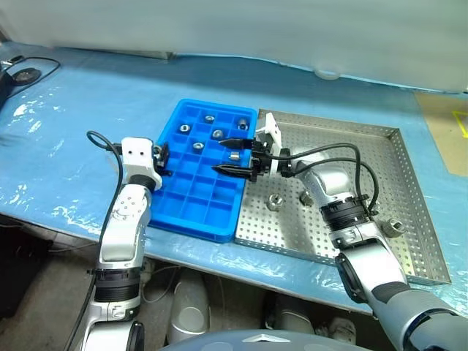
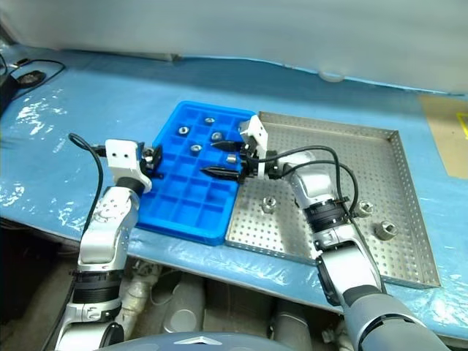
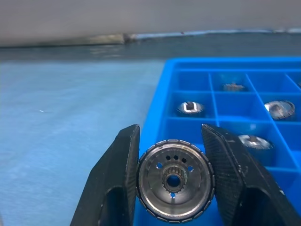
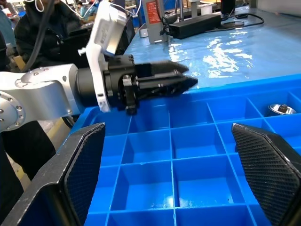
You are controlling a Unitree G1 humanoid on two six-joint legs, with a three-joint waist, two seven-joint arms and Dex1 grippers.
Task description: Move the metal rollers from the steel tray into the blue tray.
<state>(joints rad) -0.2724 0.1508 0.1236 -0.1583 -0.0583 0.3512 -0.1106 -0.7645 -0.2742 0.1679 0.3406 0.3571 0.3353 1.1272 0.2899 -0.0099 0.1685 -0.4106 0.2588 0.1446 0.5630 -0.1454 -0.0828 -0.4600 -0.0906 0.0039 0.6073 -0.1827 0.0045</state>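
Note:
The blue tray [image 1: 191, 191] lies left of the steel tray [image 1: 409, 190], edge to edge. Several metal rollers sit in the blue tray's far compartments, one of them [image 1: 218, 134] near the middle. Four more rollers lie loose on the steel tray, such as one [image 1: 275, 202] by its left rim. My left gripper [image 3: 170, 128] is at the blue tray's left edge, shut on a toothed metal roller [image 3: 175, 186]. My right gripper [image 1: 218, 155] reaches leftward over the blue tray, open, with nothing between its fingers [image 4: 84, 165]. The left gripper's tip [image 4: 186, 81] points toward the far side.
A blue plastic sheet [image 1: 80, 146] covers the table. A black cable and a dark object [image 1: 25, 73] lie at the far left corner. The table's front edge [image 1: 73, 219] runs just below the trays. A beige patch [image 1: 446, 124] lies at the far right.

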